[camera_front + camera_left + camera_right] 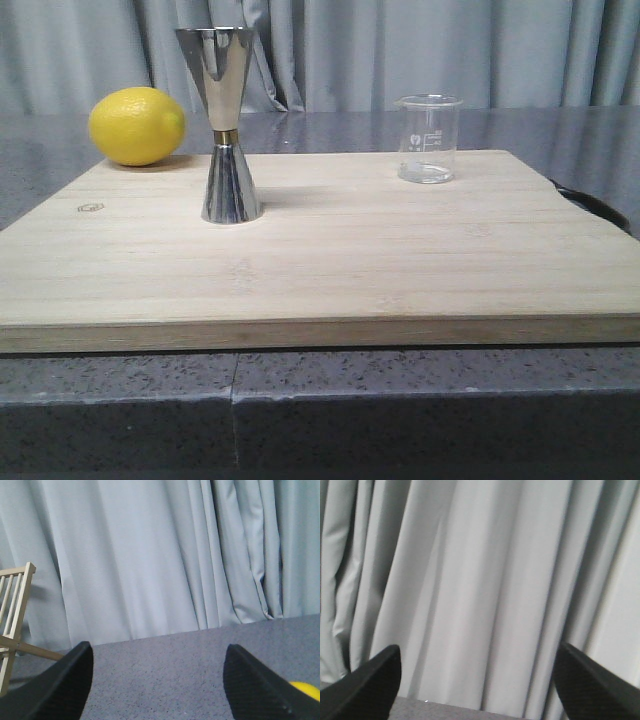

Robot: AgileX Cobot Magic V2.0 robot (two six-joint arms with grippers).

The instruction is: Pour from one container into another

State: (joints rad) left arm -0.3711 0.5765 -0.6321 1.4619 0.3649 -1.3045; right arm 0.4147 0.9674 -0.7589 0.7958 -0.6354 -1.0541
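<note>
With both the left pincer [157, 680] and right pincer [475, 690] spread wide and empty, the glass beaker [428, 138] stands untouched on the cutting board [330, 260], well apart from the steel jigger [227, 125], pouring not yet begun.

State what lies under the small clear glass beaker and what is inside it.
The small clear glass beaker stands upright on the pale wooden cutting board. Through its wall it looks empty; a thin layer of clear liquid cannot be ruled out.
</note>
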